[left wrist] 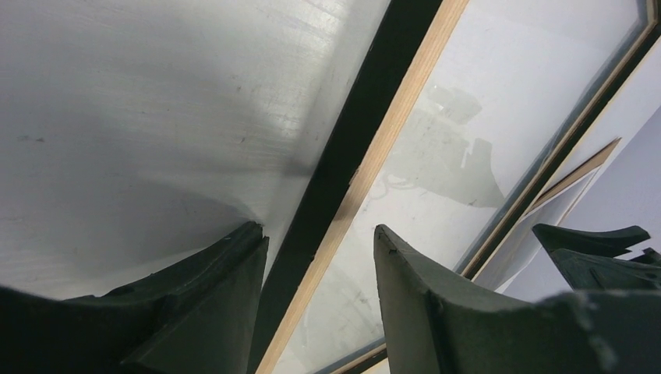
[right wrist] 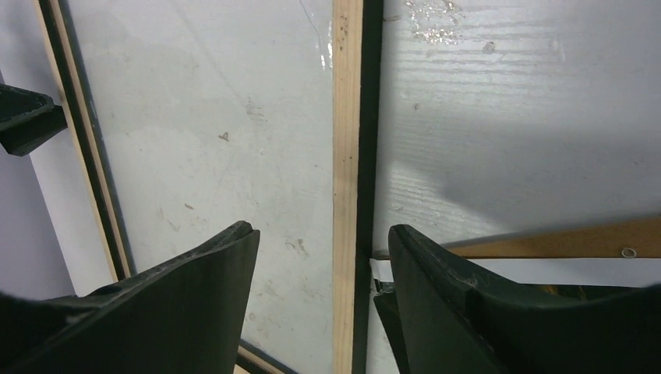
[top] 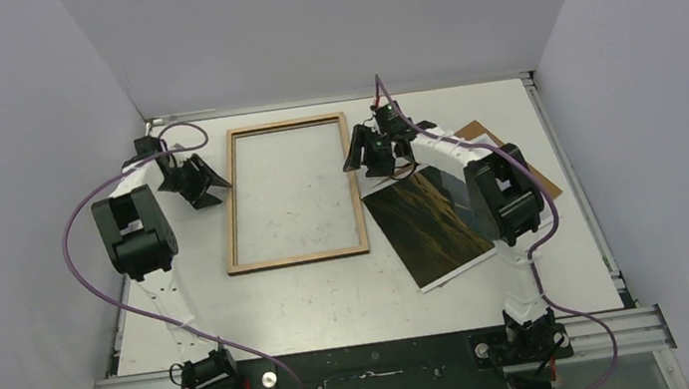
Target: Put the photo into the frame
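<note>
At nine and three o'clock of the frame [top: 298, 258], left claw [top: 203, 186] and right claw [top: 371, 157] straddle its rails, spread. Frame looks settled; next, lift the photo [top: 428, 225] at four o'clock

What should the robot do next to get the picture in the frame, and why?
Probably lift the right arm's jaws up from the frame and swing them over to the photo. Both pairs of jaws stand open astride the frame's side rails, gripping nothing. The frame lies flat, wood side up, and the photo lies beside it on the right.
</note>
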Controlling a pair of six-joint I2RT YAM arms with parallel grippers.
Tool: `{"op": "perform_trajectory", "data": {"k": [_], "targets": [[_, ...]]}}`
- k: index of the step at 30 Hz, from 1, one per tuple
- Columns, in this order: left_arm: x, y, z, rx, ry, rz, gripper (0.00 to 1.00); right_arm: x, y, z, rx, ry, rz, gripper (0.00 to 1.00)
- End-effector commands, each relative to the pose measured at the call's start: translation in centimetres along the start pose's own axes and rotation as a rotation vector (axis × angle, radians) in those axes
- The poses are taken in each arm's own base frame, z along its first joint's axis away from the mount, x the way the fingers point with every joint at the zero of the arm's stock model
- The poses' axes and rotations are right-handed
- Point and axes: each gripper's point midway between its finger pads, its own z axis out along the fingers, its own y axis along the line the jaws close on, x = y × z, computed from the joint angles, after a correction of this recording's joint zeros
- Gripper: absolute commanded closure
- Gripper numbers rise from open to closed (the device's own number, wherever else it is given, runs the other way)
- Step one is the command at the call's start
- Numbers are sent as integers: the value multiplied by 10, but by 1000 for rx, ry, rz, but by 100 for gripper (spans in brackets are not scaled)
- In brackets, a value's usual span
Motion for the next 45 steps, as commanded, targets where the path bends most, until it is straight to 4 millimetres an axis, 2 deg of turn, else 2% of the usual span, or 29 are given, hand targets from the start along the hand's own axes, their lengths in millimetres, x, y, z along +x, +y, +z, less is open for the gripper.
{"op": "perform_trajectory", "data": {"k": [1,3,6,10,11,14,17,20,22,24,26,29,32,35,39,41,45], "targets": [[-13,-13,-27,-20,-94,68,48,-19,22,-5,-26,-45,-74,38],[-18,-14,-42,-56,-140,91,44,-16,25,-2,-35,-35,-76,39],[-27,-21,-75,-121,-223,145,33,-15,27,-2,-41,-29,-70,39],[-34,-30,-129,-210,-371,201,5,-28,13,-19,28,-78,-70,39],[-34,-29,-140,-236,-407,209,3,-33,8,-25,50,-98,-64,39],[-37,-25,-175,-328,-519,270,3,-48,-12,-50,125,-169,-46,39],[-41,-10,-208,-444,-614,308,3,-63,-35,-86,228,-250,-53,38],[-41,-2,-231,-484,-680,296,3,-75,-75,-122,411,-323,-57,38],[-37,0,-237,-459,-696,259,3,-82,-105,-149,542,-355,-49,37],[-30,-7,-234,-328,-666,235,3,-81,-133,-172,618,-350,6,36],[-21,-23,-226,-157,-636,233,3,-77,-161,-192,655,-345,96,36],[2,-69,-219,87,-587,304,3,-62,-202,-222,693,-318,230,37],[38,-111,-202,211,-500,408,4,-42,-228,-247,765,-285,302,37],[86,-157,-180,266,-434,579,4,-24,-237,-268,817,-292,338,37],[170,-218,-148,398,-324,801,4,18,-250,-283,852,-281,440,35],[216,-244,-127,474,-252,878,5,38,-254,-278,783,-257,495,33],[280,-278,-89,587,-115,966,11,65,-239,-263,596,-206,591,33]]}}
